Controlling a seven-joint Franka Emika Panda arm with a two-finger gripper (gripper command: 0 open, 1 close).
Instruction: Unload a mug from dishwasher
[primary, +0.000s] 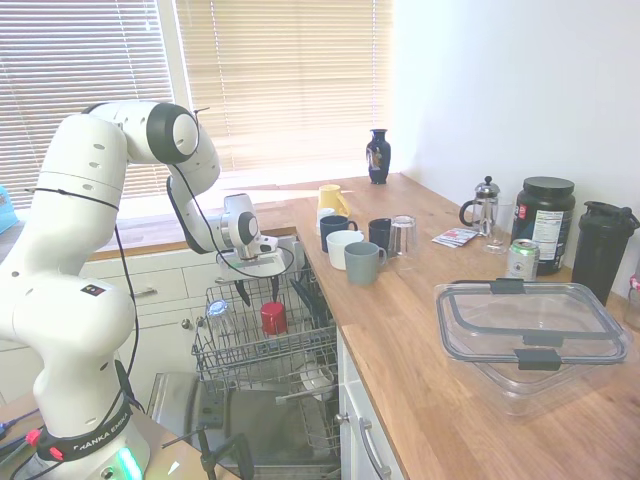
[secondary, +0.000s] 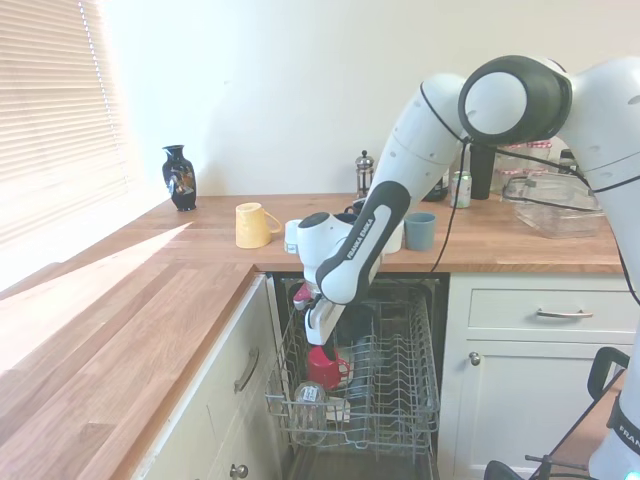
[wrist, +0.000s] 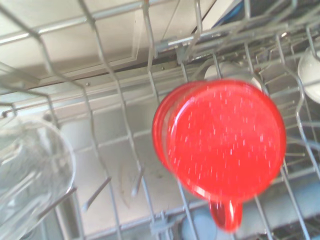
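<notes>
Wrist view: the red mug (wrist: 225, 142) stands upside down in the dishwasher (primary: 255, 345) rack, base up, handle showing. A clear glass (wrist: 30, 172) lies near it in the rack. The gripper (primary: 258, 290) hangs just above the mug, its dark fingers (primary: 241, 291) spread apart, holding nothing. A grey-blue mug (primary: 362, 262) stands on the counter (primary: 430, 380) near its front edge.
</notes>
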